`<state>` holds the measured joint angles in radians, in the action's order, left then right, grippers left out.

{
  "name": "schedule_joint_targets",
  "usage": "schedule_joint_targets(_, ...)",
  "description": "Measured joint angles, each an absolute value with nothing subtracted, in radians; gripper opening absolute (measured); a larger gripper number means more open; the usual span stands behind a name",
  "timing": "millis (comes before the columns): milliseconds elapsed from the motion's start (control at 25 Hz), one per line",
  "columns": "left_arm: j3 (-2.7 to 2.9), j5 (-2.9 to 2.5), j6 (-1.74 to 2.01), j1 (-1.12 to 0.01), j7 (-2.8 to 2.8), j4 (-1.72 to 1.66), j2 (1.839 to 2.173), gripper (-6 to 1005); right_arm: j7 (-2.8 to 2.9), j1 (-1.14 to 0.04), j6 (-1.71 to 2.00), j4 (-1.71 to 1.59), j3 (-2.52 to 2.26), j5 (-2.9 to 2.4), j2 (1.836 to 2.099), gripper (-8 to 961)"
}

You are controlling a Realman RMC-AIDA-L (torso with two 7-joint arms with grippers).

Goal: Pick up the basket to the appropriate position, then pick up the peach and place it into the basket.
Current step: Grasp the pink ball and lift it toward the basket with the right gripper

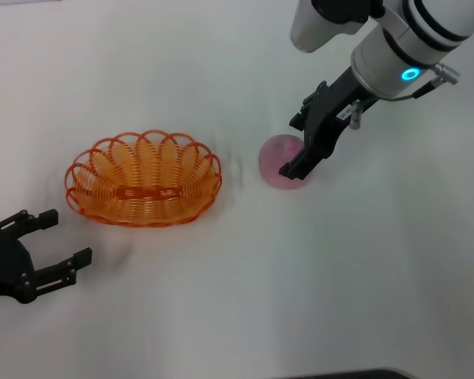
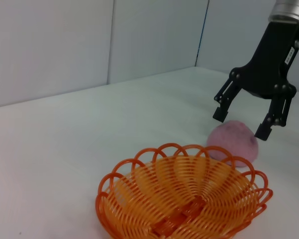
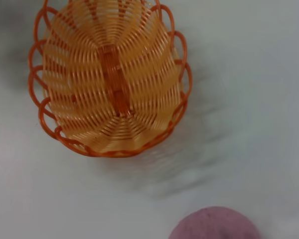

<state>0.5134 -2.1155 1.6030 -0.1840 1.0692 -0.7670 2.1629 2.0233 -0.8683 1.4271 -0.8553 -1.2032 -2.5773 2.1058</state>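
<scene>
— What are you working with?

— The peach (image 1: 278, 162) is a round, matte pink ball with darker mottling. The basket (image 1: 143, 178) is an oval of looped orange plastic wire with a scalloped rim and a flat strip along its base. Both sit on the plain white table (image 1: 221, 300).

— Where is the peach, from your fingers?

— Right under my right gripper (image 2: 243, 123). My fingers are spread apart, one tip to each side of the fruit's top, neither visibly pressing it. The basket stands empty and upright, to the left of the peach and apart from it.

— How is the arm posed?

— My right arm slopes down from above, gripper angled onto the peach. My left gripper (image 1: 51, 240) lies low near the basket, its fingers also spread, holding nothing.
</scene>
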Motion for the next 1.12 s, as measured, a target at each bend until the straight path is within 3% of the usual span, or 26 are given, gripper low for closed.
schedule_joint_targets(1080,0.512,-2.117,1.611,-0.184,1.069,-0.762,2.161,832,2.048,-0.870,1.363,-0.788,-1.243,-2.552,2.103,938)
schedule_joint_targets(1120,0.512,-2.118,1.612,-0.184,1.069,-0.762,2.161,832,2.048,-0.869,1.363,-0.789,-1.243,-2.553,2.103,898)
